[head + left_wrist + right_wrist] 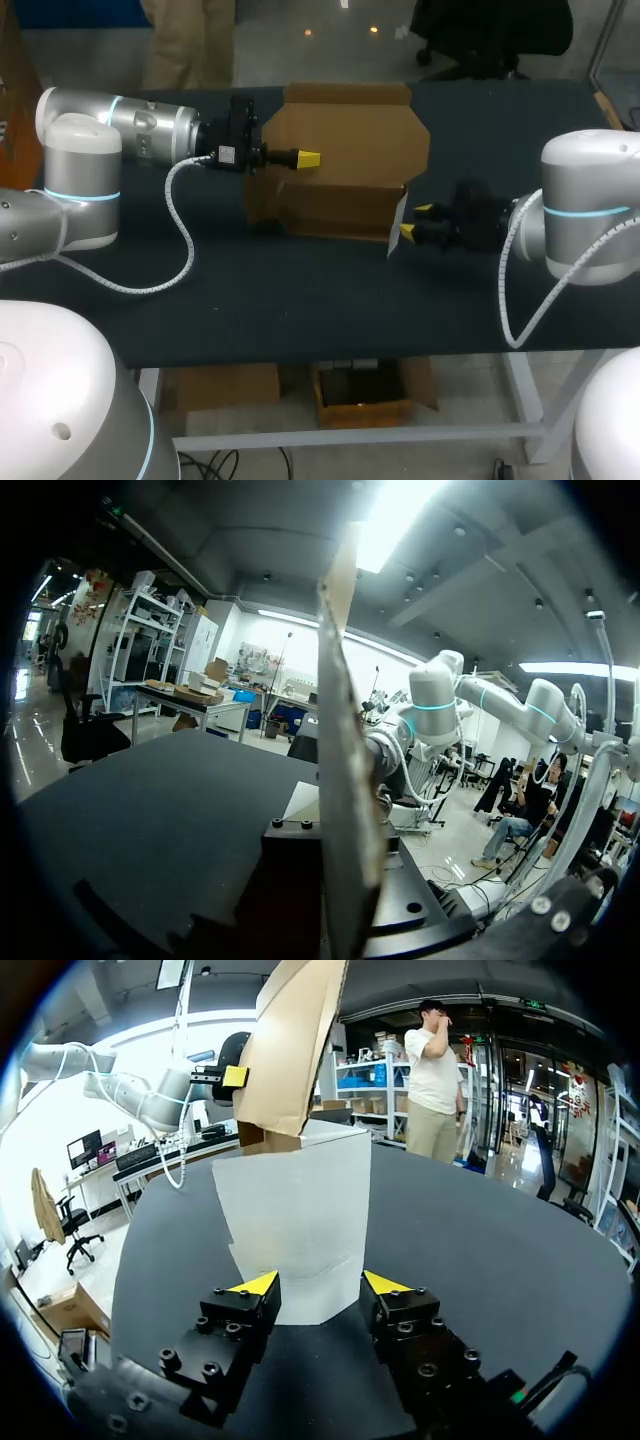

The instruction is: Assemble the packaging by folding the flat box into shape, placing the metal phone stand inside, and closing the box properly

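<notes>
Now: box point(345, 165) stands on tabletop point(300, 300), middle, toward far edge. Nearer arm: right tool point(320, 1284), jaws apart, white flap point(300, 1215) upright just ahead of it. Left tool point(308, 159) looks clamped on box.

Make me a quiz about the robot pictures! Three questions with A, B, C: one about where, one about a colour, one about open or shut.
1. Where is the cardboard box? A) middle of the table B) the table's near edge C) on an arm
2. What colour are the tips of the right end effector? A) red B) yellow C) green
3. The right end effector is: A) open B) shut on the box C) shut on a phone stand
Answers: 1 A, it stands mid-table; 2 B, both tips show yellow; 3 A, fingers apart, white flap ahead unpinched.
</notes>
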You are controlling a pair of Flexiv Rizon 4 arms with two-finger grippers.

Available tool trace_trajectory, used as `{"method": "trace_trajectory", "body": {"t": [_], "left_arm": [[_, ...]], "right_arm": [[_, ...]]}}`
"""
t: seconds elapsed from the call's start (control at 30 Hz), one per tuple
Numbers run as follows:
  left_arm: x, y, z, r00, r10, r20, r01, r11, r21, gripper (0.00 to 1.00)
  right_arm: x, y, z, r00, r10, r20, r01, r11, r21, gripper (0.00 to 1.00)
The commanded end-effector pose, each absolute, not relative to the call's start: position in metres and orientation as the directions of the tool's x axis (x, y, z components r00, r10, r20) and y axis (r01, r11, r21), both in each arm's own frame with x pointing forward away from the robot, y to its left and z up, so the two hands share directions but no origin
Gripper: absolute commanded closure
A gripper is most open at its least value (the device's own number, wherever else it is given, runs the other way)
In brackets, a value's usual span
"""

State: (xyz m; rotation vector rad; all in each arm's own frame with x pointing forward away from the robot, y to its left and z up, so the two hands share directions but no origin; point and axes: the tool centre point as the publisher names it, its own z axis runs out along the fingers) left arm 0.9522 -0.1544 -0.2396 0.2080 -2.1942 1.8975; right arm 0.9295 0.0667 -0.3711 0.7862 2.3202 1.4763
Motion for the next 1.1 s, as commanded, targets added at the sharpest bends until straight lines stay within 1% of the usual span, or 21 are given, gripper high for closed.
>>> {"method": "trace_trajectory", "body": {"t": [0.03, 1.1], "left_arm": [[0.953, -0.155, -0.244, -0.963, 0.047, 0.267, -0.257, 0.15, -0.955, 1.0], [0.953, -0.155, -0.244, -0.963, 0.047, 0.267, -0.257, 0.15, -0.955, 1.0]], "right_arm": [[0.933, 0.076, -0.374, -0.805, 0.592, 0.048, 0.3, 0.337, 0.892, 0.51], [0.943, 0.097, -0.376, -0.728, 0.684, 0.049, 0.347, 0.306, 0.887, 0.55]]}}
